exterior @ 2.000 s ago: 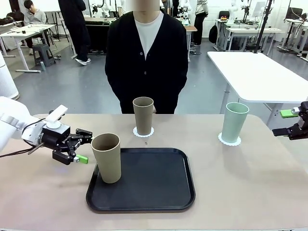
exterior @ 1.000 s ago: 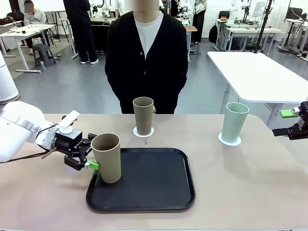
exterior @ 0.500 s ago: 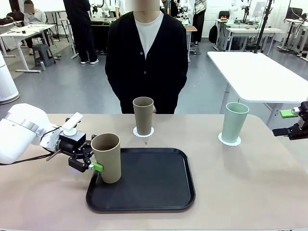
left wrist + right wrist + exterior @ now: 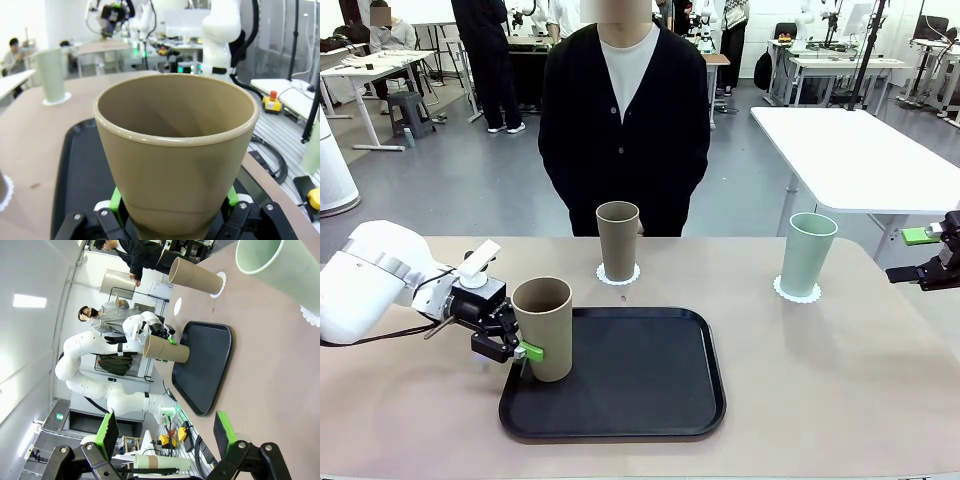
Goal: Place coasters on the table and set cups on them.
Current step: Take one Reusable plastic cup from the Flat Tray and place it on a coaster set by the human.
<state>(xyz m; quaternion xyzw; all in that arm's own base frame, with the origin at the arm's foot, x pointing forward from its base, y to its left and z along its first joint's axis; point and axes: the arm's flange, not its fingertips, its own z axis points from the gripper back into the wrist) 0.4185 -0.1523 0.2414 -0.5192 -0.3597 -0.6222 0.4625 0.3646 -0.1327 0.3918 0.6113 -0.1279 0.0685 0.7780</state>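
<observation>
Though two-thirds done by the look of it, still short by one cup. Well beyond the left gripper's (image 4: 523, 352) fingertips, out across the table (image 4: 840, 400): one tan cup (image 4: 617, 240) upright on a lacy coaster (image 4: 618, 274), and a mint cup (image 4: 807, 254) upright on another coaster (image 4: 798, 290). Both finished with, judging by how squarely seated.

Between the left fingers: the last tan cup (image 4: 542, 328), upright on the left side of a black tray (image 4: 640, 385), base still on the tray floor. Green pads (image 4: 117, 205) pressed to its lower wall on both sides, so clamped on it rather than standing free. Not yet lifted.

Away from the tray, seen small past the left arm from the right wrist: a white round patch (image 4: 178, 305) lying bare on the table, probably the third coaster, though too small to make out the edge. Remaining, then: lifting the held cup off the tray and setting it down there.

Right gripper (image 4: 165, 435) spread wide, gripping nothing, hanging off to the side with the mint cup well ahead of its fingertips.

Held cup empty, clean bare inside right to the bottom. Tray empty apart from that cup. Contents of the other two cups not visible down to the bottom.
</observation>
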